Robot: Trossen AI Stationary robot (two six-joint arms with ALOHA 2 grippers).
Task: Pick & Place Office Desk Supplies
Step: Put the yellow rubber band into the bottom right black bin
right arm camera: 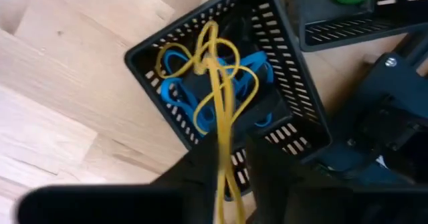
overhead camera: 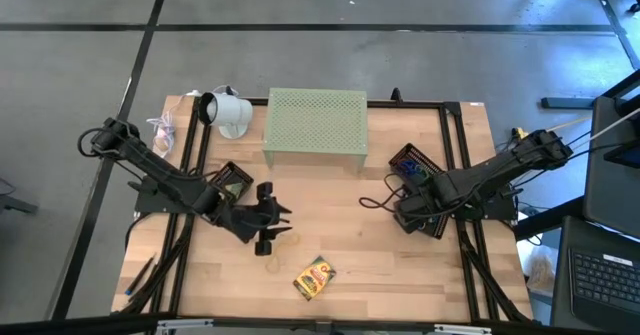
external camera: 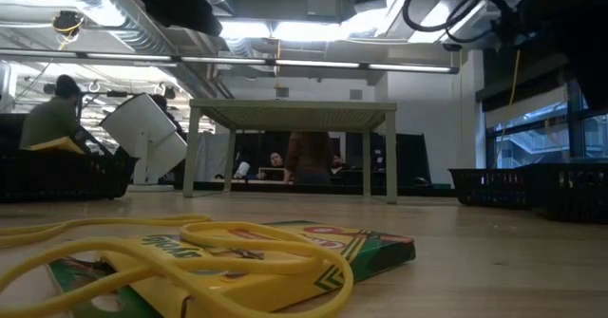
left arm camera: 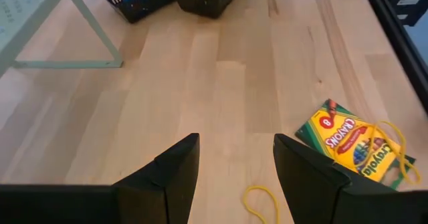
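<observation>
Right claw [right arm camera: 231, 160] grips yellow rubber bands [right arm camera: 215, 83] (over black tray [right arm camera: 287, 83]).

Bright, even light from ceiling strips [external camera: 313, 64] glaring white in the low view. Soft short shadows on the worktop [overhead camera: 340, 245]. Near rubber band [external camera: 171, 252] blurred. Right end effector [right arm camera: 231, 177] out of focus, dark and smeared.
</observation>
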